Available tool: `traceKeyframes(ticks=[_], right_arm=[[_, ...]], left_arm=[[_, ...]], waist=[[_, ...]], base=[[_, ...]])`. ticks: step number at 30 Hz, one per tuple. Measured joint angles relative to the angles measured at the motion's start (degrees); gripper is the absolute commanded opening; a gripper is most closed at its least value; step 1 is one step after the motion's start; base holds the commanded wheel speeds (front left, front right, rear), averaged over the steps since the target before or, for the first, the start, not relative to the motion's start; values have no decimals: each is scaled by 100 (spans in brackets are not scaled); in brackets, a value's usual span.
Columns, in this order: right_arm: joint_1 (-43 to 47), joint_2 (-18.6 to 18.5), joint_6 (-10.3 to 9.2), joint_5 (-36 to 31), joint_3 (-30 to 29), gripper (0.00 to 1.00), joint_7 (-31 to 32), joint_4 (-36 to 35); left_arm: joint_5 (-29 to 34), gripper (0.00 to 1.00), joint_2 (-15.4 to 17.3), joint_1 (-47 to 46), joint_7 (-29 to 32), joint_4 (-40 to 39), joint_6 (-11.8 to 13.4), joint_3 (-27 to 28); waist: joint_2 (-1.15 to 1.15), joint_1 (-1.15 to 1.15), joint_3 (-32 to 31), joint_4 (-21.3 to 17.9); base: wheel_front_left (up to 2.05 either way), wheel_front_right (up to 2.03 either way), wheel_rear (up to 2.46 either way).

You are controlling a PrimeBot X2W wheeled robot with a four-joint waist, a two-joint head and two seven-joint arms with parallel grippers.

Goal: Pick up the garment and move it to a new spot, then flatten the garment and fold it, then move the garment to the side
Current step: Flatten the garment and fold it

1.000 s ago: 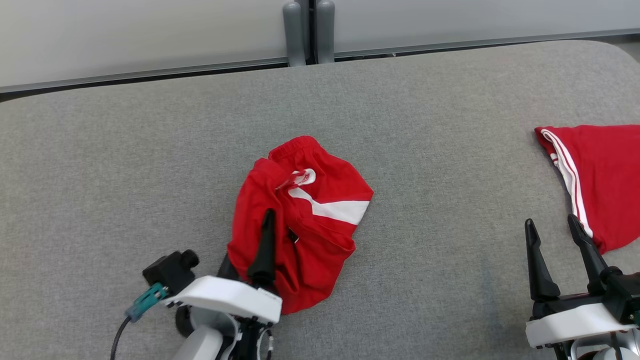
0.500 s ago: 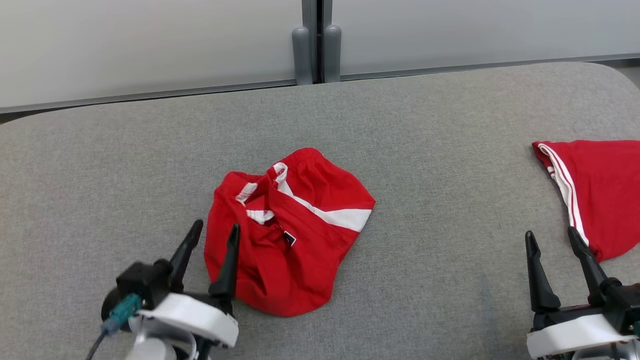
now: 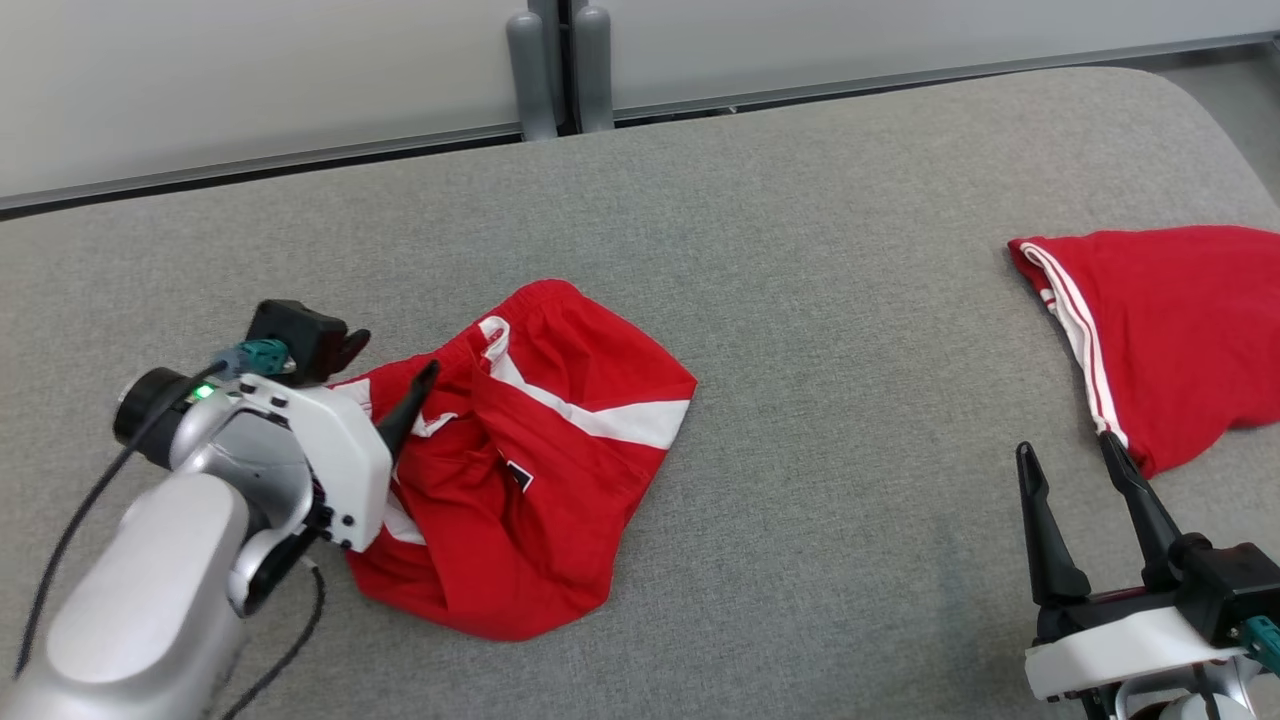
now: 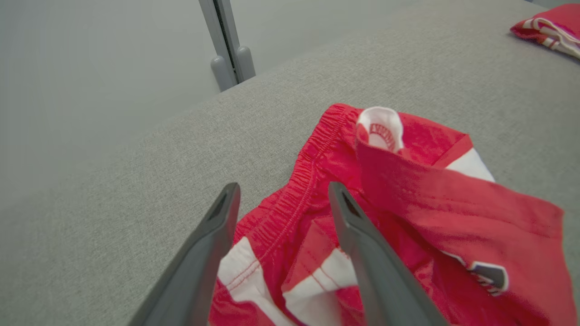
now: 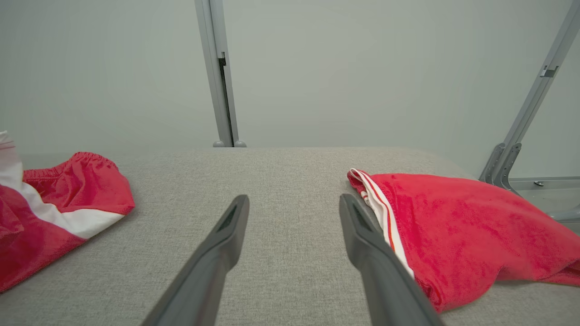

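The garment point(image 3: 530, 470) is a crumpled heap of red shorts with white panels, on the desk point(image 3: 850, 250) left of the middle and nearer the near edge than the far one. Your left hand point(image 4: 284, 190) is over its left side, fingers spread, gripping nothing. In the left wrist view they straddle the gathered elastic waistband point(image 4: 312, 158); can't tell if the tips touch cloth. Your right hand point(image 3: 1067, 447) is by the near right corner, fingers spread too and empty, tips just beside the striped hem of a second red garment point(image 3: 1160, 330) lying toward the right edge. Leave that one alone. Handling, my read: the shorts are light, thin and limp, so they'll sag from wherever you pinch, and the layers will slide over each other. The waistband is the best hold: thickest part, ribbed, least likely to slip out of narrow fingers, and it gives you a straight edge to flatten against. Pinch its left end with the left hand and bring the right hand across for the other end, so it hangs open, not bunched. Skip the white loop point(image 4: 380, 129) by the band and the loose leg hems; you'd likely lift one layer only. Go in low and slow, since the desk cover is fabric and a tip could snag it.
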Motion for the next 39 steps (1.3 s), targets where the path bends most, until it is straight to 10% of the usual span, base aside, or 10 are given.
traceKeyframes(ticks=[13, 15, 18, 20, 33, 39], right_arm=[[-12, -1, 0, 40, -4, 100, 0, 14], [-28, -1, 0, 38, 1, 100, 0, 14], [-68, -1, 0, -18, 30, 100, 0, 15], [-55, -2, 0, -55, 47, 100, 0, 41], [252, -1, 0, -34, -34, 100, 0, 74], [292, -1, 0, 120, 12, 100, 0, 100]], left_arm=[[-705, 100, 687, -238, 520, 538, -85, -460], [-732, 84, 703, -240, 479, 603, -85, -537], [-903, 14, 754, -242, 372, 800, -85, -878], [-1056, 0, 742, -242, 359, 898, -85, -1121], [-2142, 0, 788, -349, 171, -310, -42, -1483], [-2214, 0, 483, -376, 399, -1755, 479, -1475]], waist=[[0, 0, 278, -172], [0, 0, 295, -166], [0, 0, 269, -148], [0, 0, 213, -138], [0, 0, -209, 22], [0, 0, -464, 67]], base=[[0, 0, 0], [0, 0, 0], [0, 0, 0], [0, 0, 0], [0, 0, 0], [0, 0, 0]])
